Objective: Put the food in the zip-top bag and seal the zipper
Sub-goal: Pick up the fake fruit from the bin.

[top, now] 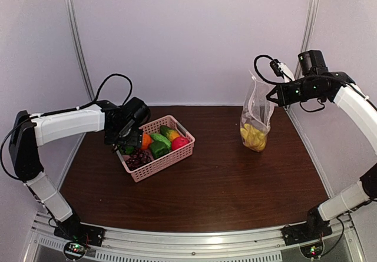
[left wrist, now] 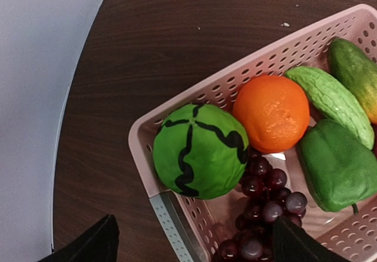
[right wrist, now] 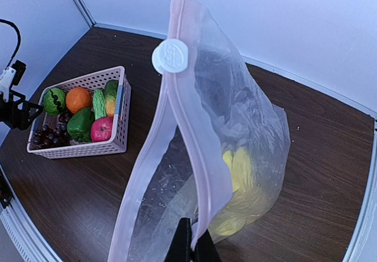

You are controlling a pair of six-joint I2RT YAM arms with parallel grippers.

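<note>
The pink basket (top: 177, 156) holds the food: a striped green ball (left wrist: 199, 150), an orange (left wrist: 272, 113), purple grapes (left wrist: 265, 197), a green pepper (left wrist: 339, 165), a cucumber (left wrist: 330, 97) and a red apple (right wrist: 101, 129). My left gripper (left wrist: 191, 247) hovers open over the basket's left corner, above the grapes and the striped ball, holding nothing. My right gripper (right wrist: 191, 247) is shut on the mouth edge of the zip-top bag (right wrist: 247, 132). The bag hangs upright with its mouth open and yellow food (right wrist: 241, 179) at the bottom. The white slider (right wrist: 169, 56) sits at the far end of the zipper (right wrist: 194, 156).
The basket (left wrist: 235, 79) stands at the left of the dark wooden table (top: 224, 185), and the bag (top: 257, 118) at the back right. White walls close the back and both sides. The left arm (top: 65, 126) reaches in from the left wall side.
</note>
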